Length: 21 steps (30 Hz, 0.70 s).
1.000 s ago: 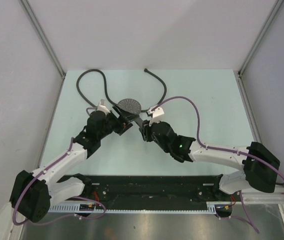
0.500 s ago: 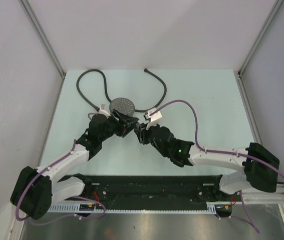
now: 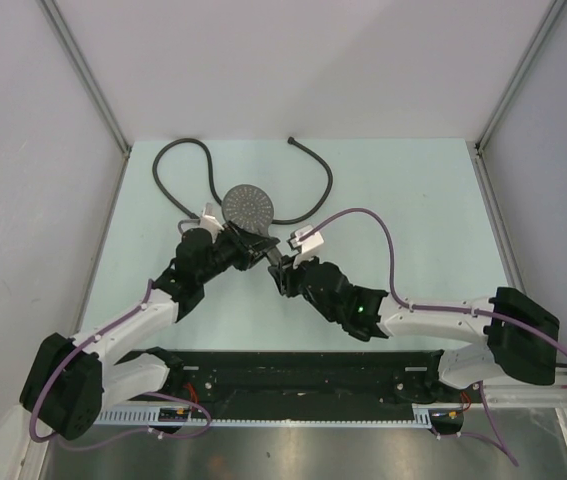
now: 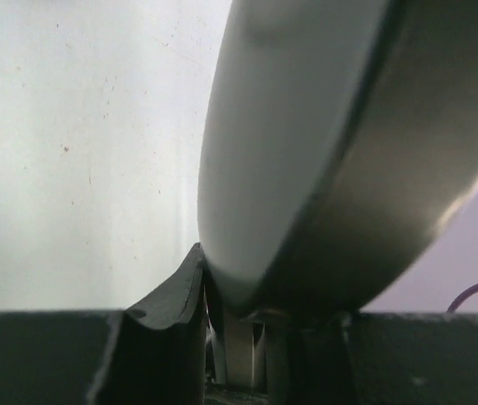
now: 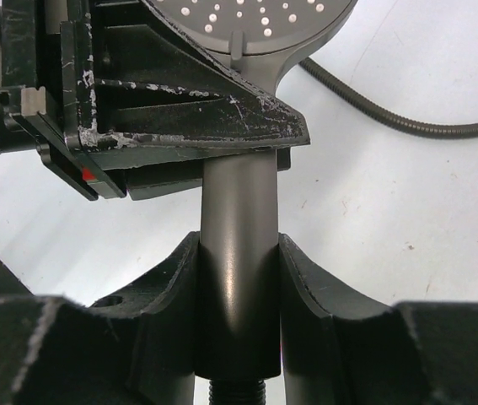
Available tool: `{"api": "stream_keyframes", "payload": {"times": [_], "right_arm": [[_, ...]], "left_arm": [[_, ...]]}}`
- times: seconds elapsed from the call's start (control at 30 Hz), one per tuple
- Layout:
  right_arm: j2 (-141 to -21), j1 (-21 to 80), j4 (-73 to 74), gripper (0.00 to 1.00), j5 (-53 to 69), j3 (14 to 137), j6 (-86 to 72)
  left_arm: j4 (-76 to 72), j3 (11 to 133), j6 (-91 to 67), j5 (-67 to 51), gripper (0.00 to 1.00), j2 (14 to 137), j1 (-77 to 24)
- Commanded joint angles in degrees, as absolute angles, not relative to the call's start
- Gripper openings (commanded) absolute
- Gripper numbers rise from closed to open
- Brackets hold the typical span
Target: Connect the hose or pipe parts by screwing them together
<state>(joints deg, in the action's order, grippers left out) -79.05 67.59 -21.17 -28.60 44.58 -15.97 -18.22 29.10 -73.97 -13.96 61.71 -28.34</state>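
The dark grey shower head point(image 3: 249, 206) is held above the table, dotted face point(image 5: 247, 21) up. My right gripper point(image 3: 279, 270) is shut on the lower end of its straight handle point(image 5: 237, 253), with the threaded tip point(image 5: 237, 392) showing below the fingers. My left gripper point(image 3: 256, 248) is shut on the handle just under the head. In the left wrist view the head, seen edge-on, covers the middle and right of the frame above the left gripper point(image 4: 243, 337). The dark hose point(image 3: 178, 160) lies looped on the far table, one free end point(image 3: 293, 141) at the back.
A stretch of hose point(image 5: 407, 125) runs over the pale table point(image 3: 413, 200) behind the head. Purple cables point(image 3: 388, 235) arc over the right arm. Grey walls enclose the table on three sides; a black rail point(image 3: 303, 372) lies along the near edge.
My left gripper has closed on the handle under the head. The head has shifted slightly left and back, and the right gripper has moved left with it.
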Motion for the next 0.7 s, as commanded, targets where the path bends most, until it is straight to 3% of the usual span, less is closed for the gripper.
{"api": "stream_keyframes", "payload": {"times": [0.0,0.03,0.13,0.67], "right_arm": [[-73.8,67.8,-21.6,0.41,-24.4,43.9,-17.0],[-72.4,66.5,-20.2,0.52,-19.0,43.9,-17.5],[-70.3,62.9,-17.5,0.68,-9.0,43.9,-20.7],[-71.5,53.5,-13.4,0.68,10.5,43.7,-25.0]], "left_arm": [[-21.4,32.1,-59.5,-16.8,0.00,61.5,-27.9],[-21.6,32.3,-57.2,-17.4,0.00,61.8,-27.9],[-24.9,32.2,-53.9,-21.4,0.00,62.3,-27.9],[-38.7,31.7,-51.6,-32.9,0.00,64.4,-28.5]]}}
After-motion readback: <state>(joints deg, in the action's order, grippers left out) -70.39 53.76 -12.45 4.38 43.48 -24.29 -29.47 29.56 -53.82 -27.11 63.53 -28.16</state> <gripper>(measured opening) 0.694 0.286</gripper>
